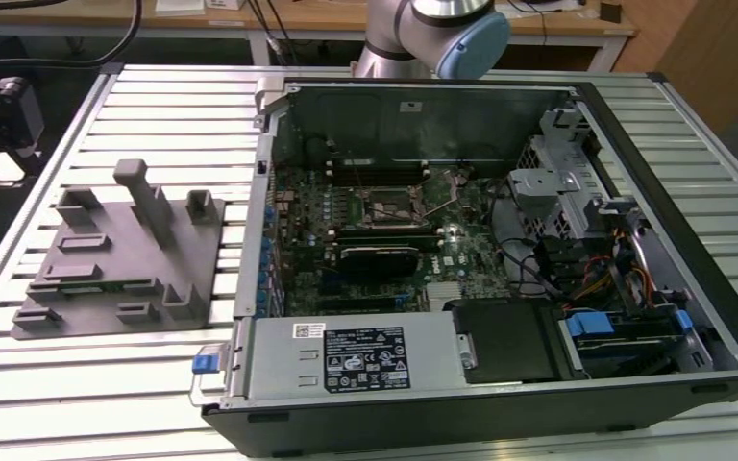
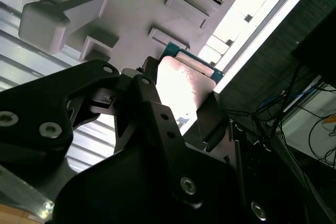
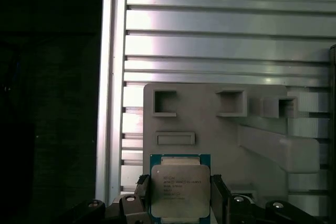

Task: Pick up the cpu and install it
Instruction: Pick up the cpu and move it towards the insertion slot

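Cpu [image 3: 180, 190], a small flat square chip with a silvery-grey metal top and a blue-green rim, is pinched at two opposite edges by the black gripper [image 3: 180, 193], whose dark fingers [image 3: 219, 198] are pressed against it from either side in the first wrist view. In the second wrist view the cpu [image 2: 181, 85] is seen as a bright, glaring plate held in the gripper [image 2: 181, 103] between the same fingers [image 2: 152, 103]. Behind the cpu, a large grey plastic tray with recessed pockets and upright posts [image 3: 210, 129] [image 2: 131, 3] is shown; whether the chip touches it cannot be told. The tray [image 1: 100, 279] is laid on a slatted silver metal table [image 1: 151, 106] [image 3: 226, 35], to the exterior view's left of an open black computer case [image 1: 676, 240]. Inside the case, a dark square socket [image 1: 388, 204] is set in the green motherboard. A silver and blue robot arm [image 1: 433, 34] is mounted behind the case.
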`<state>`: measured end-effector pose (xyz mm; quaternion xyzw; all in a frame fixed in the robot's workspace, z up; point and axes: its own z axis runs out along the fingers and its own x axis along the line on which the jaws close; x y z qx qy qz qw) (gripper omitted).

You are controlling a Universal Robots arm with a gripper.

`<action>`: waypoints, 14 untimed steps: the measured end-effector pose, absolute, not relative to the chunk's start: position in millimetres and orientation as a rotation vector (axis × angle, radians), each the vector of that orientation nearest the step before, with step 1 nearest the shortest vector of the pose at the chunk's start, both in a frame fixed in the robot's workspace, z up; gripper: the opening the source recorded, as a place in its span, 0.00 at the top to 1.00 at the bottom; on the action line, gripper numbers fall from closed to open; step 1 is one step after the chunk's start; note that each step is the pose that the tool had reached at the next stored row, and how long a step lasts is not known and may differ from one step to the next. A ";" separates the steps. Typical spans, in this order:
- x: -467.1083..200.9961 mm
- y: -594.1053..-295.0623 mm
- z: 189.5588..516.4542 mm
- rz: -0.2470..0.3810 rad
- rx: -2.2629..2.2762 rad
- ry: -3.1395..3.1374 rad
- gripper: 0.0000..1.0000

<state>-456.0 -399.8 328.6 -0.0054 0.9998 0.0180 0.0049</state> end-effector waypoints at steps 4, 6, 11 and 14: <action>-456.0 -399.8 330.3 0.056 -0.017 3.131 0.46; -456.0 -399.8 331.0 0.056 -0.017 3.131 0.46; -456.0 -399.7 332.8 0.056 -0.017 3.131 0.46; -456.0 -399.7 333.8 0.056 -0.017 3.131 0.46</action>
